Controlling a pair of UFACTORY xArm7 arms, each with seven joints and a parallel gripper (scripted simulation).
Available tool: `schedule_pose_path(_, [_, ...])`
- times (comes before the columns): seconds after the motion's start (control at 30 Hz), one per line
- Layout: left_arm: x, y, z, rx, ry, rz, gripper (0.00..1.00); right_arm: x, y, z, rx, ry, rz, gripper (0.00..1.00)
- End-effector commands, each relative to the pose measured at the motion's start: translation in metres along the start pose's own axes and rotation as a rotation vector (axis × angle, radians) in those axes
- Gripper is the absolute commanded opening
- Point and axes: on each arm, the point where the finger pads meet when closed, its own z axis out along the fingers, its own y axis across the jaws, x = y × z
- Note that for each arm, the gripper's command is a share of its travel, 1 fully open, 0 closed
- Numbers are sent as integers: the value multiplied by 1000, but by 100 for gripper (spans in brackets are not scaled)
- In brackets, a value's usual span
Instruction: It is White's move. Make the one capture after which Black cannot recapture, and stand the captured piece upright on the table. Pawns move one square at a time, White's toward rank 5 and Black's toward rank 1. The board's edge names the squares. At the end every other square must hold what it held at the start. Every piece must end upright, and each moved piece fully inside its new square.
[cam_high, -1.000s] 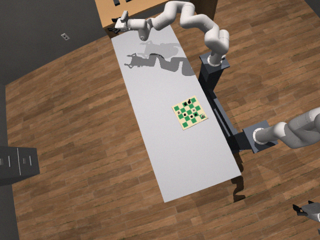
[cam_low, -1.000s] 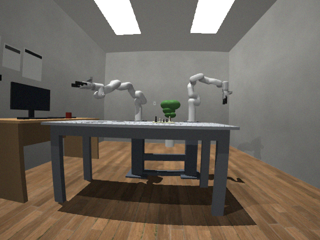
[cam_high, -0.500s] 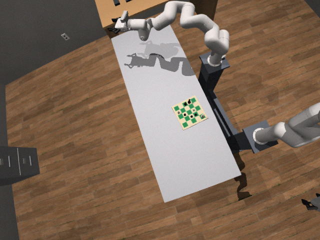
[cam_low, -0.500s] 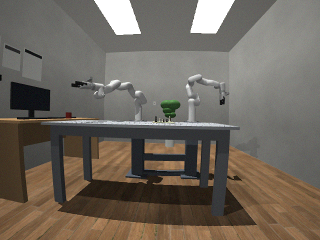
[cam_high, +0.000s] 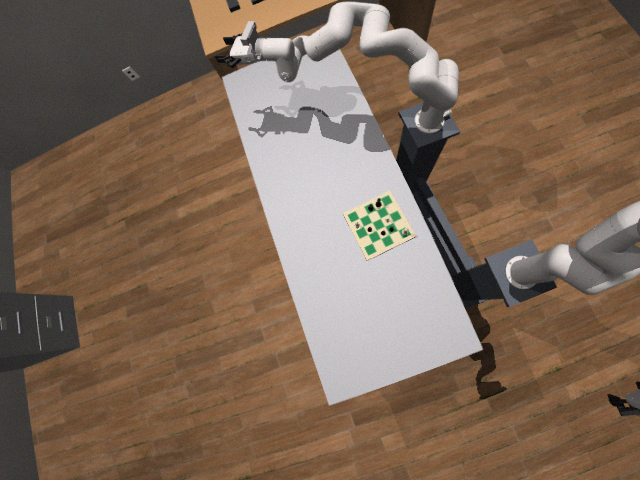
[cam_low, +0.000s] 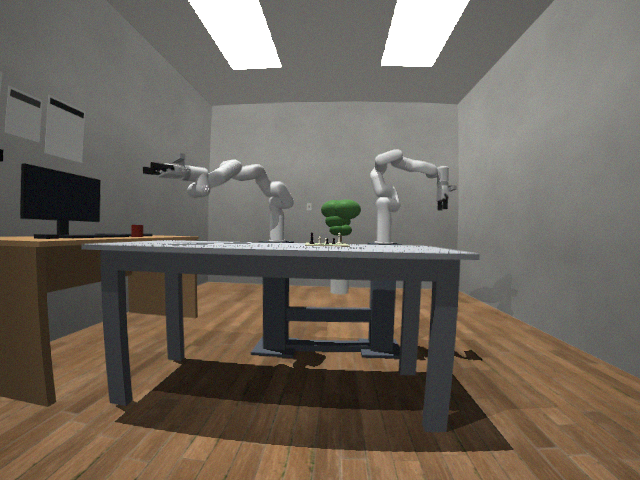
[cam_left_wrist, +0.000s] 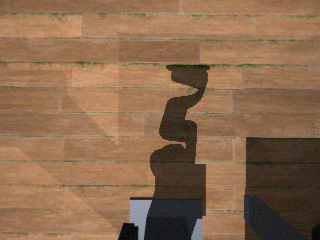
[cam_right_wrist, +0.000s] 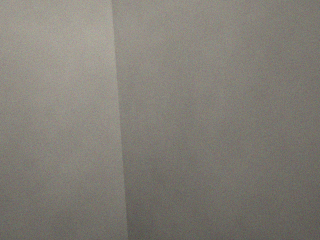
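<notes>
green-and-cream chessboard (cam_high: 378, 224) (cam_low: 328, 244) lies well apart from the left tool (cam_high: 625, 392) (cam_low: 442, 205) (cam_left_wrist: 222, 232) and right tool (cam_high: 222, 49) (cam_low: 147, 169), both open.

Chessboard (cam_high: 367, 256) (cam_low: 327, 244) on table (cam_high: 310, 248) (cam_low: 279, 263) — pieces standing on it.

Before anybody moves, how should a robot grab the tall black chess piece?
I'd come straight down from above and pinch the upper body of the tall black chess piece, because it stands upright and slim. Another black piece stands close beside it, so the fingers should probably close on the two sides that don't face that neighbour.
</notes>
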Motion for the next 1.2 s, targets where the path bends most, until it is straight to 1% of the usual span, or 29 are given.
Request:
schedule_pose_path(0.0, [1,-1,-1,-1,4,-2,100,4,0,0,0,5,0,100])
schedule_pose_path(0.17, [1,-1,-1,-1,4,-2,100,3,-1,0,1,4,0,100])
schedule_pose_path(0.3, [1,-1,-1,-1,4,-2,100,3,-7,-1,7,-16,-1,100])
schedule_pose_path(0.37, [1,-1,-1,-1,4,-2,100,3,-7,-1,7,-16,-1,100])
schedule_pose_path(0.47, [1,-1,-1,-1,4,-2,100,1,-18,-2,20,-53,-2,100])
schedule_pose_path(0.6, [1,-1,-1,-1,4,-2,100,-3,-44,-9,49,-141,-8,100])
schedule_pose_path(0.7, [1,-1,-1,-1,4,-2,100,-9,-71,-19,80,-229,-17,100])
schedule_pose_path(0.87, [1,-1,-1,-1,4,-2,100,-18,-104,-39,119,-345,-34,100])
schedule_pose_path(0.93, [1,-1,-1,-1,4,-2,100,-18,-104,-39,119,-345,-34,100])
schedule_pose_path(1.0, [1,-1,-1,-1,4,-2,100,-25,-126,-56,147,-427,-49,100])
schedule_pose_path(1.07, [1,-1,-1,-1,4,-2,100,-27,-133,-63,158,-457,-55,100])
schedule_pose_path(1.17, [1,-1,-1,-1,4,-2,100,-33,-148,-79,178,-517,-69,100])
